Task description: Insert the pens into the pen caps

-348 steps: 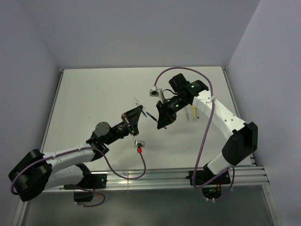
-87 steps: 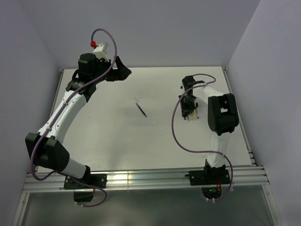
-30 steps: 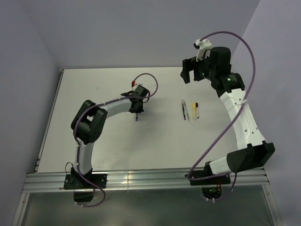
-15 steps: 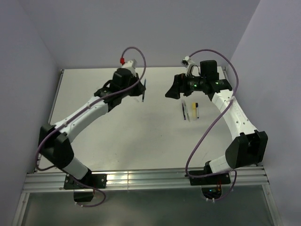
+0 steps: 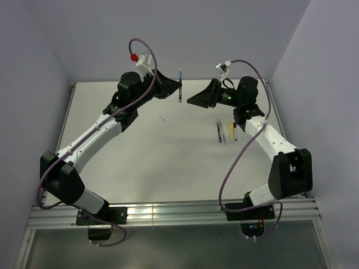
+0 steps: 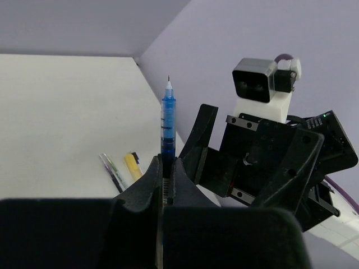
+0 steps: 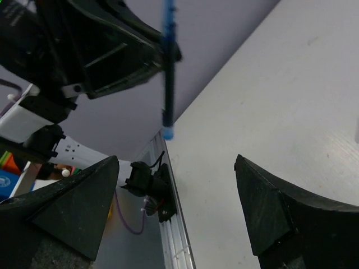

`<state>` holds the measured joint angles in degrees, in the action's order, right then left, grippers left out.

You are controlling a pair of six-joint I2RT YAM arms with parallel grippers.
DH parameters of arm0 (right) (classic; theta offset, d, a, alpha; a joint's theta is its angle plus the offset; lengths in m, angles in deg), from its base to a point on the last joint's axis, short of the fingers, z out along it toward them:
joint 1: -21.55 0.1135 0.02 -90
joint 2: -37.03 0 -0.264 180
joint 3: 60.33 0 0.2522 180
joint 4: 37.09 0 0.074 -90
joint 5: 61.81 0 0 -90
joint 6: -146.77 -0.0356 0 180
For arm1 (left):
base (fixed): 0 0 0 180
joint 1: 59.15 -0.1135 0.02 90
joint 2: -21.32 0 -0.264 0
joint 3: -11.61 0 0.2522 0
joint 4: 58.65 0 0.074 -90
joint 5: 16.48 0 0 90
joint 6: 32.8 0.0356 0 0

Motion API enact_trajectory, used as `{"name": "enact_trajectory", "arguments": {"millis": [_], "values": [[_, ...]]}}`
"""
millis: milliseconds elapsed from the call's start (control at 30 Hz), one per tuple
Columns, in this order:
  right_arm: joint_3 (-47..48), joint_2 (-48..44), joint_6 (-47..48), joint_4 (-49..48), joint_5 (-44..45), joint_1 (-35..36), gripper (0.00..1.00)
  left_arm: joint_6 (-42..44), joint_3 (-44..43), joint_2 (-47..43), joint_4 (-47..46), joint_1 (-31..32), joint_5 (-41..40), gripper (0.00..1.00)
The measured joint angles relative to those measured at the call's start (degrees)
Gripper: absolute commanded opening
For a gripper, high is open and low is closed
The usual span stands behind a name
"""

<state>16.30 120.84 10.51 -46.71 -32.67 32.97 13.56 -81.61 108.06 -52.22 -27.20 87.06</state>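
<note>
Top external view: the left arm is stretched from its near-left base up toward the far middle of the table, with the left gripper raised off the surface and pointed right. A blue pen is pinched between its closed fingers and held upright, tip up, above the far edge. The right arm is bent up from its near-right base, and the right gripper is levelled leftward, just beside the pen but apart from it. Its fingers are spread and nothing is held between them.

In the left wrist view the pen is clamped about the middle of its barrel, with the needle tip uppermost; the right gripper faces it closely. In the right wrist view the pen is seen beyond the spread fingers.

On the table to the right, a dark pen, a pale pen and a yellow cap are laid side by side.
</note>
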Motion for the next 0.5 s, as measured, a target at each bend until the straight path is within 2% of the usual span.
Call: {"name": "enact_trajectory", "arguments": {"millis": [267,500], "values": [[0.1,0.1,-3.9,-6.9,-1.2,3.4,0.82,-5.9,4.1,0.0,-5.7,0.0,5.0,0.00],[1.0,1.9,-5.2,-7.6,-1.3,4.8,0.59,-11.1,6.3,0.0,-10.5,0.0,7.8,0.00]]}}
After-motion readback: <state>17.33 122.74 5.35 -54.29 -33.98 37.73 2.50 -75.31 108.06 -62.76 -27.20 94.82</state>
